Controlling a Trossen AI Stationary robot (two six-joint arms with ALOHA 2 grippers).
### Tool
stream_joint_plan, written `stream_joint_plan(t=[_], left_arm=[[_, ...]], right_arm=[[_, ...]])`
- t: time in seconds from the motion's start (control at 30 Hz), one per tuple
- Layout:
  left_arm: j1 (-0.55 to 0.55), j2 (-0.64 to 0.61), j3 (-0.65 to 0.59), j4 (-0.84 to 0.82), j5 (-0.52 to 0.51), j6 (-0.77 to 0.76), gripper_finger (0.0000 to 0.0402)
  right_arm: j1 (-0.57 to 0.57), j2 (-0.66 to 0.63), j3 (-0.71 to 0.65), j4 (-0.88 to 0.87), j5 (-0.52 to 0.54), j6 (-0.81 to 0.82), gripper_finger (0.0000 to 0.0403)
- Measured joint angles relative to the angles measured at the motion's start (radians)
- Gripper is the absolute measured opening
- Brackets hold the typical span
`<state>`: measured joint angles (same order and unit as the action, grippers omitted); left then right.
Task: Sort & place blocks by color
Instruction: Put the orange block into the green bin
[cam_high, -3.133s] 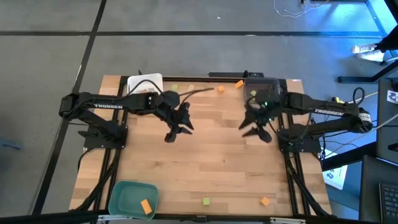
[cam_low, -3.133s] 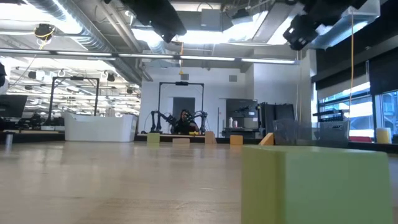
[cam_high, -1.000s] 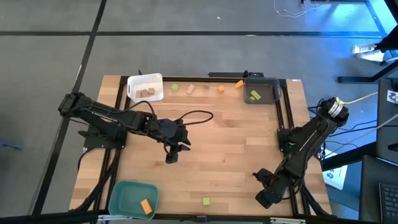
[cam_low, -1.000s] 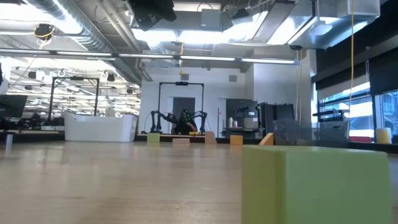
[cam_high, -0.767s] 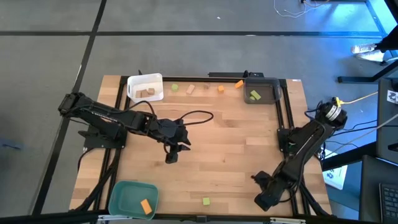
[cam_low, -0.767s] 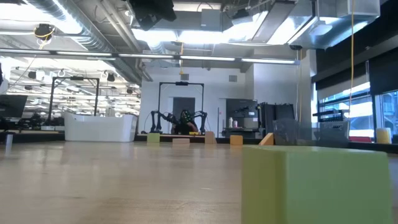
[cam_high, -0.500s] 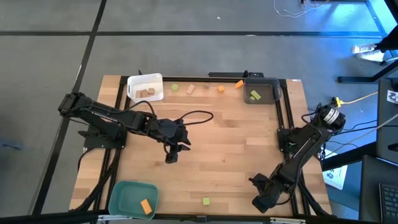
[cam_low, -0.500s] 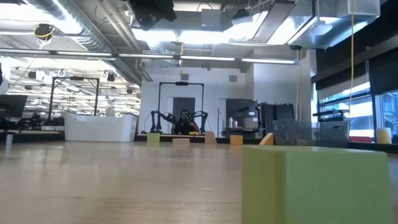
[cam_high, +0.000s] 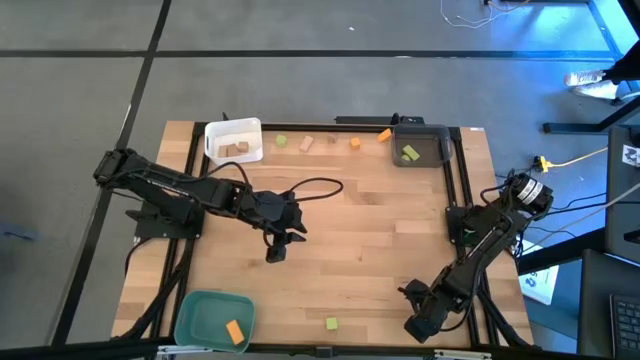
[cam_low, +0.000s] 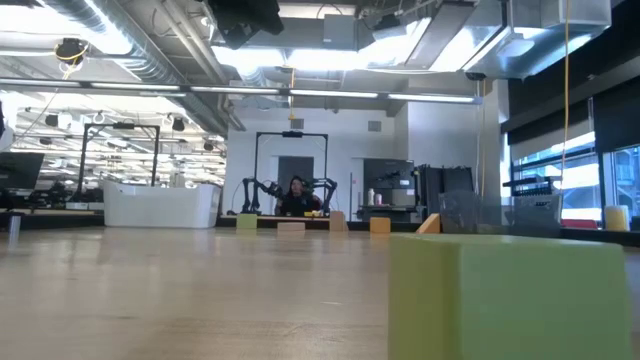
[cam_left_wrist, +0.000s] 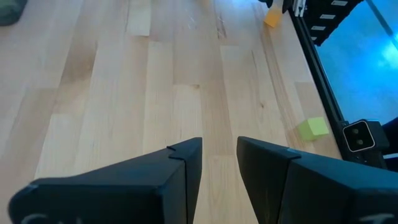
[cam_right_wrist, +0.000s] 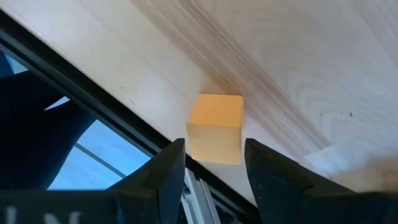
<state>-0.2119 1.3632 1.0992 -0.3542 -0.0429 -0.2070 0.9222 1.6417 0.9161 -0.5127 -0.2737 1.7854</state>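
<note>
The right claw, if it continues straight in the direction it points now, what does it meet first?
Most likely the orange block near the table's front edge. It lies just ahead of the right claw, in line with the gap between its open fingers.

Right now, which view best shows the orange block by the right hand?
The right wrist view: the orange block sits between the right hand's open fingers at the table edge. In the high view that hand covers it; the left wrist view shows it small and far off; the low view misses it.
</note>
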Motion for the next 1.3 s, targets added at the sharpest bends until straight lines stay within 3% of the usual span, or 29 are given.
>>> stream_joint_plan(t=[0.67,1.07,1.3], left_arm=[[0.0,0.0,0.001,0.0,0.0,0.0,0.0094],[0.0,0.0,0.001,0.0,0.0,0.0,0.0094],[0.0,0.0,0.001,0.0,0.0,0.0,0.0094]], right_arm=[[-0.001,0.0,0.0,-0.01,0.056,-0.037,0.0163],[-0.001,0.0,0.0,0.004,0.055,-0.035,0.0226],[0.0,0.001,0.0,0.003,0.055,-0.037,0.0224]])
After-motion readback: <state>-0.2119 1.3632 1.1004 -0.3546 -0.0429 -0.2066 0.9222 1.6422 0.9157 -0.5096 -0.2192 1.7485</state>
